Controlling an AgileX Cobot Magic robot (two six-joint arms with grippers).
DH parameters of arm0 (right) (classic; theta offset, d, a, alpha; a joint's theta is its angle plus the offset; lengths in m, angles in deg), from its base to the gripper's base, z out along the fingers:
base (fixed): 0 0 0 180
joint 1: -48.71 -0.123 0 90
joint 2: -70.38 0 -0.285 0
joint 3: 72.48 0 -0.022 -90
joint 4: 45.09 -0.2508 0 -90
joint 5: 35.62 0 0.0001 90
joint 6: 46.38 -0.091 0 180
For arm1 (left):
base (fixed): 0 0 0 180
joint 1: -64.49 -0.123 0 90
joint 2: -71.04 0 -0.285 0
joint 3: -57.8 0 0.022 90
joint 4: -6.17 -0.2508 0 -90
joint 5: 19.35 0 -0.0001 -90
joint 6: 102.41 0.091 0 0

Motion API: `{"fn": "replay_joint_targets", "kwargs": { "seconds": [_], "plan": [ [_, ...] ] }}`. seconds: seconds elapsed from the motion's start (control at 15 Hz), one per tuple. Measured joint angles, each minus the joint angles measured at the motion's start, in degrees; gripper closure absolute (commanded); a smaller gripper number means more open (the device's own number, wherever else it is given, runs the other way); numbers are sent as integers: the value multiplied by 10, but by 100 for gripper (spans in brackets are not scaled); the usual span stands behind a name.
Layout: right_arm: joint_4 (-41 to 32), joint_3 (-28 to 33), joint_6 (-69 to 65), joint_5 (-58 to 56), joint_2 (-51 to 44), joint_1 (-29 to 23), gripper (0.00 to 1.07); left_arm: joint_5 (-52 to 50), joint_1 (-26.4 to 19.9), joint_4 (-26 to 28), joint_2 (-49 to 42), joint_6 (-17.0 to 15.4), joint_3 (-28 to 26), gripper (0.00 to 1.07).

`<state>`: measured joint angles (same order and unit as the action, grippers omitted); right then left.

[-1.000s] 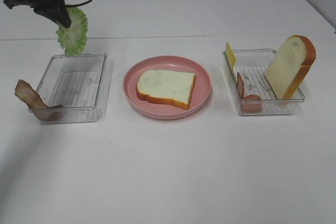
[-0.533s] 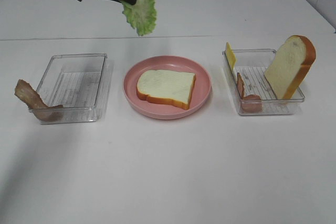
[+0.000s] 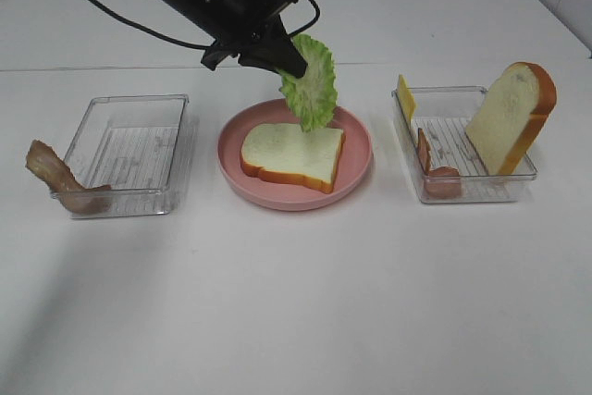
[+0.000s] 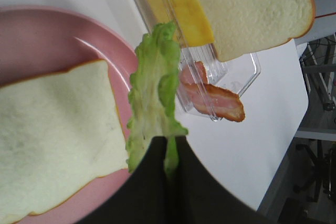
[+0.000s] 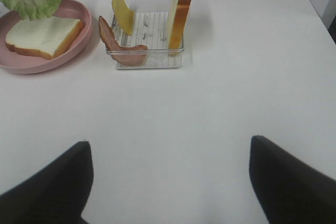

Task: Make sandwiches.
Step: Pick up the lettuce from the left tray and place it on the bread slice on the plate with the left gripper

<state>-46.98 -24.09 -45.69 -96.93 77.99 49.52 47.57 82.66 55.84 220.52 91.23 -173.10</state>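
Observation:
My left gripper [image 3: 283, 60] is shut on a ruffled green lettuce leaf [image 3: 311, 88], which hangs over the far edge of a bread slice [image 3: 291, 154] lying flat on the pink plate [image 3: 359, 173]. In the left wrist view the lettuce [image 4: 155, 87] dangles from the closed fingertips [image 4: 169, 148] beside the bread slice [image 4: 52, 140]. My right gripper [image 5: 170, 182] stands open over bare table, well short of the right tray [image 5: 147, 62]. That tray holds an upright bread slice [image 5: 181, 9], a cheese slice [image 5: 122, 9] and a bacon strip [image 5: 115, 43].
A clear tray [image 3: 129, 154] on the left has a bacon strip [image 3: 55, 178] draped over its near left corner. The right tray [image 3: 462, 182] stands right of the plate. White table lies in front of all three.
The left arm has swung right with the lettuce, from above the left tray to over the plate. The right gripper is unchanged.

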Motion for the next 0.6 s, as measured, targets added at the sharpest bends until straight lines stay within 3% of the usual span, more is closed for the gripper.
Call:
{"fn": "replay_joint_targets", "kwargs": {
  "seconds": [0.33, 0.6],
  "plan": [
    [0, 0, 0, 0, 0, 0, 30, 15, 12, 7, 35, 0, 0, 107],
    [0, 0, 0, 0, 0, 0, 30, 15, 12, -29, 57, -10, 0, 107]
  ]
}}
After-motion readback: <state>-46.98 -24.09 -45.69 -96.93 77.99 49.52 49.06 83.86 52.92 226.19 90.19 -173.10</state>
